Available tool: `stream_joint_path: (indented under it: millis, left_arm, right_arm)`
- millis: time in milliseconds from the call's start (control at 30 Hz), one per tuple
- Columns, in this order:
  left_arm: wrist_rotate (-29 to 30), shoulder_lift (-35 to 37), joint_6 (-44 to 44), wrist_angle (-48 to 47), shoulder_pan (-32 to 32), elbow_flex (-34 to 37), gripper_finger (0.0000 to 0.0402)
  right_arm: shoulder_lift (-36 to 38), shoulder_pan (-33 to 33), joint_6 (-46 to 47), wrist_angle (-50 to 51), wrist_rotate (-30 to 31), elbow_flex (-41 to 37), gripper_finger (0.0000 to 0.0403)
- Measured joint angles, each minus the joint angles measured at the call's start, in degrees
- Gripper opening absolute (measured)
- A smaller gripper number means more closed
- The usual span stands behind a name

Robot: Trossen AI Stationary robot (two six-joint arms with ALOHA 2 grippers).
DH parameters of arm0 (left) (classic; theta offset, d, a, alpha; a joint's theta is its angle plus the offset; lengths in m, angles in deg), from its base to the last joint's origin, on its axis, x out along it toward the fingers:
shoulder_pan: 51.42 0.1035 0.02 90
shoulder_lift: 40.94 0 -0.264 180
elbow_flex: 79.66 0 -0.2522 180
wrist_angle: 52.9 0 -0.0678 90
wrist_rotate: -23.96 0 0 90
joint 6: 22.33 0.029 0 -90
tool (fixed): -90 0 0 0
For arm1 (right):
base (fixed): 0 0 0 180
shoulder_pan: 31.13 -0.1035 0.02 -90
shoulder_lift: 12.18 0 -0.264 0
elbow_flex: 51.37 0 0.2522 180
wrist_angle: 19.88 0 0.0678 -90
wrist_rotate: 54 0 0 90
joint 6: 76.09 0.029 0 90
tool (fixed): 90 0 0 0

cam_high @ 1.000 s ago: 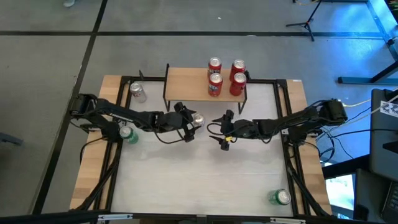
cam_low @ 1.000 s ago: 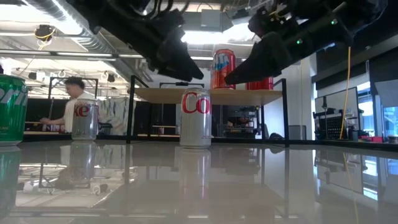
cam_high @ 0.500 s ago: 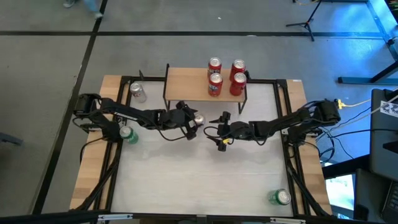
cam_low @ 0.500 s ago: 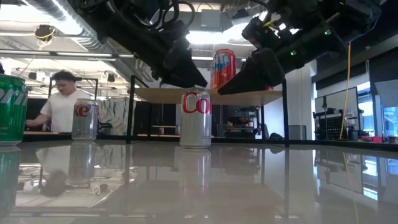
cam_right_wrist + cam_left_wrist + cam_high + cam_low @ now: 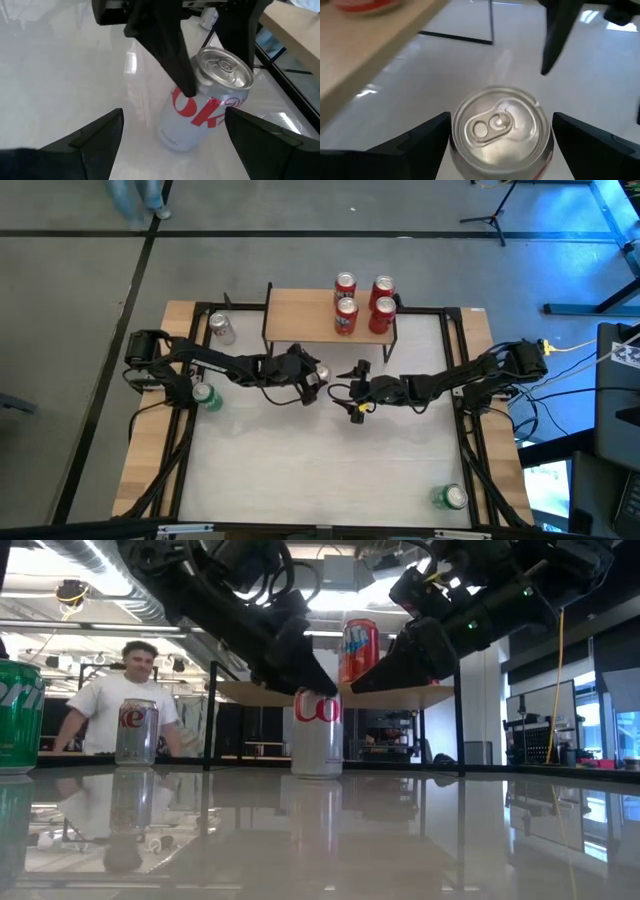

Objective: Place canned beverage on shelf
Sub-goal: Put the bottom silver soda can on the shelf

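The silver Coke can (image 5: 316, 732) stands upright on the table, its long axis vertical, just in front of the shelf (image 5: 300, 318) and below the level of its wooden top, near the middle of its front edge. The left gripper (image 5: 311, 377) is the nearer of the two: in the left wrist view its two dark fingers (image 5: 420, 142) stand wide apart on either side of the can's lid, one on each flank, with no clear gap showing on either side, though it looks to grip nothing yet. From that gripper the can lies straight ahead, between the fingers, so I judge a simple close would take it around the body. The right gripper (image 5: 352, 395) hangs just beside the can on the side away from the left arm, fingers also spread and empty, pointing at it from a little farther off. On the shelf top four red cans (image 5: 362, 302) already fill the right end, leaving the left part of the wood bare. Other cans stand farther from the shelf on the table.
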Motion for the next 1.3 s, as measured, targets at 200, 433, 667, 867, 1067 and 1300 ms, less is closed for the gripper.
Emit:
stream_joint_path:
  millis: [200, 433, 667, 867, 1067, 1300]
  left_arm:
    - [-4.0, -1.4, -1.1, -0.1, 0.4, 0.0, 0.0338]
    - [-4.3, -3.4, -0.6, 1.9, 0.4, 0.0, 0.0337]
    - [-4.5, -3.4, -0.6, 2.5, 0.6, 0.0, 0.0293]
    - [-4.9, -3.3, 0.5, 2.8, 0.4, 0.0, 0.0278]
    - [-5.2, 0.2, 0.9, 1.8, -1.1, 0.1, 0.0278]
    - [-5.1, 9.6, 0.9, -4.0, -2.6, -0.2, 0.0285]
  right_arm:
    - [0.0, 0.0, 0.0, 0.0, 0.0, 0.0, 0.0344]
    - [0.0, 0.0, 0.0, -0.1, 0.0, 0.0, 0.0344]
    - [0.0, 0.0, 0.0, 0.1, 0.0, 0.0, 0.0344]
    - [0.0, 0.0, 0.0, 0.3, -1.4, 0.0, 0.0344]
    - [4.7, -1.3, 0.0, 4.1, -1.4, 0.7, 0.0344]
    - [14.2, -6.3, 0.0, 9.5, -1.4, 1.0, 0.0344]
